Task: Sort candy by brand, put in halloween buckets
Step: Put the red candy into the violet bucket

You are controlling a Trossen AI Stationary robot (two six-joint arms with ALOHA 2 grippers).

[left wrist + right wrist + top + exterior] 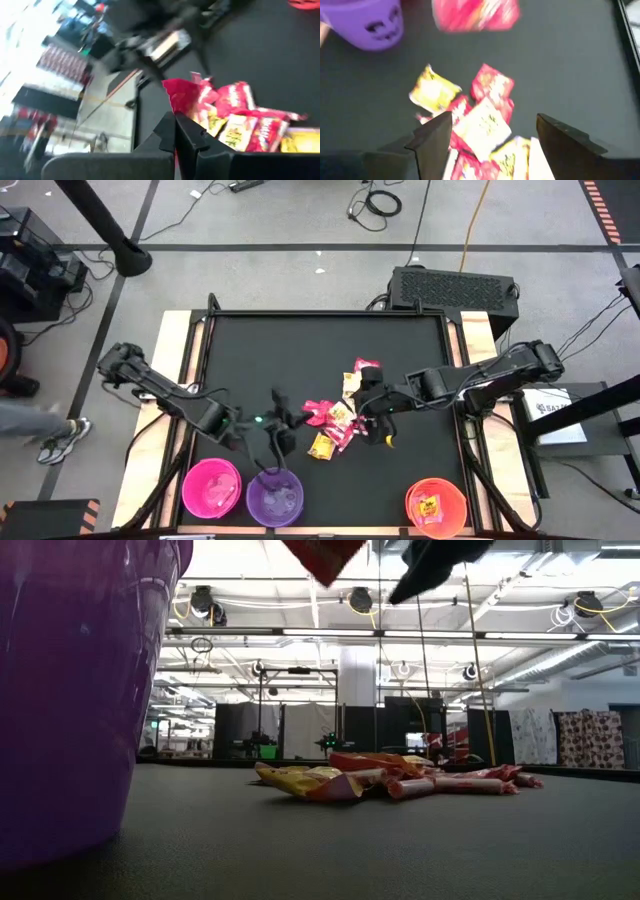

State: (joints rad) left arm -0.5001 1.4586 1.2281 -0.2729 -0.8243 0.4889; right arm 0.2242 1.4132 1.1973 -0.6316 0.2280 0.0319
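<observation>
A loose pile of candy [335, 415], red, yellow and pale packets, lies mid-table. My left gripper [284, 426] is beside the pile's left, just behind the purple bucket [274, 498], shut on a red candy packet [183, 94]. The same packet shows aloft in the low view [320, 554] and the right wrist view [475, 14]. My right gripper [494, 122] hovers open above the pile's right part [376, 420], touching nothing. The pink bucket [211, 486] and the orange bucket [436, 506] stand at the near edge; a yellow packet [428, 505] lies in the orange one. My left gripper pinches the red packet by one edge [176, 111] between its two shut fingers. The fingers come nearly level from the table's left. The rest of the packet sticks out past the fingertips, lifted clear of the table and of the pile.
The three buckets line the near edge, with a gap between the purple and orange ones. The black mat [250, 350] is bare at the far and left parts. A dark box [452, 285] and cables lie beyond the far edge.
</observation>
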